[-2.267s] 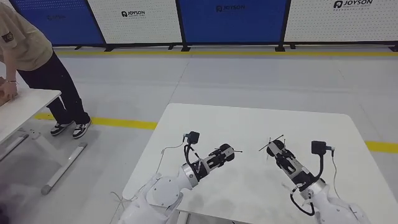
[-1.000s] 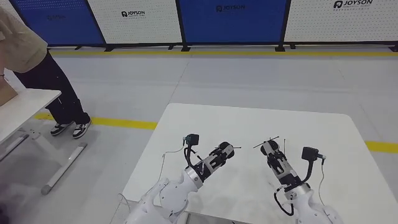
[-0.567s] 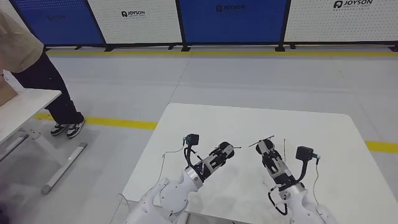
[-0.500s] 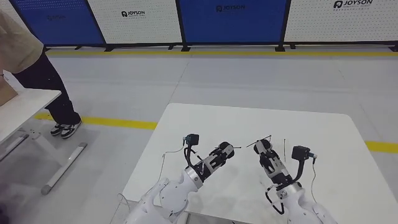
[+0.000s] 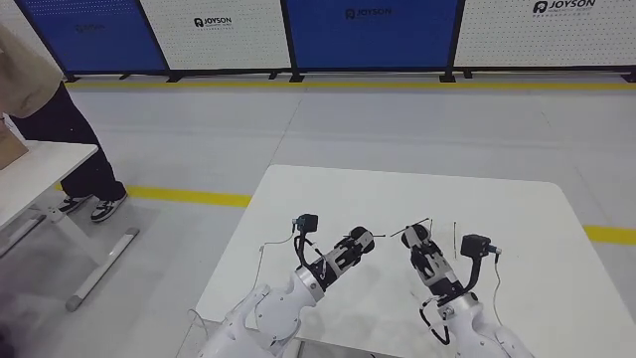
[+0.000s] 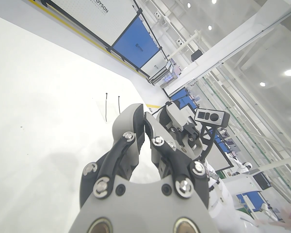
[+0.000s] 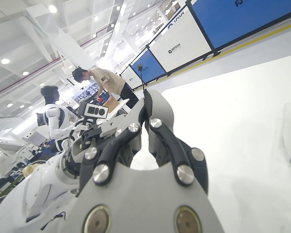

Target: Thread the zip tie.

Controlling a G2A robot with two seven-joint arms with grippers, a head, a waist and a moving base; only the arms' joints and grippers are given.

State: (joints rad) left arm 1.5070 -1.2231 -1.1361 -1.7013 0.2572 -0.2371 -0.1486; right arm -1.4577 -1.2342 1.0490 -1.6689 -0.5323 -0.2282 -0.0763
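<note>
**Black tie gripped, threading not yet done**

Black zip tie (image 7: 142,78) is pinched in the right tool (image 7: 146,96). Pads are closed on the strap, w/ the head end poking out past the tips. In the top view that tool sits lower middle of frame, just right of the left tool (image 5: 360,241), over the white bench (image 5: 497,194). Left tool is squeezed near-shut too, w/ a thin dark strip (image 5: 381,236) sticking out at its tip toward the right tool. That's prob. the tail to be fed in, but it's too fine to be sure. Same tie or a 2nd one: can't tell.

Status, as I read it: pick-up is done, and both tools are loaded and sit near each other, tips close but apart. No loop is visible and nothing passes thru the head, so the actual threading is left. It'll need a fine line-up of strip tip w/ head slot first.

Spare ties (image 6: 106,107) lie flat on the bench beyond the tools, untouched.
</note>
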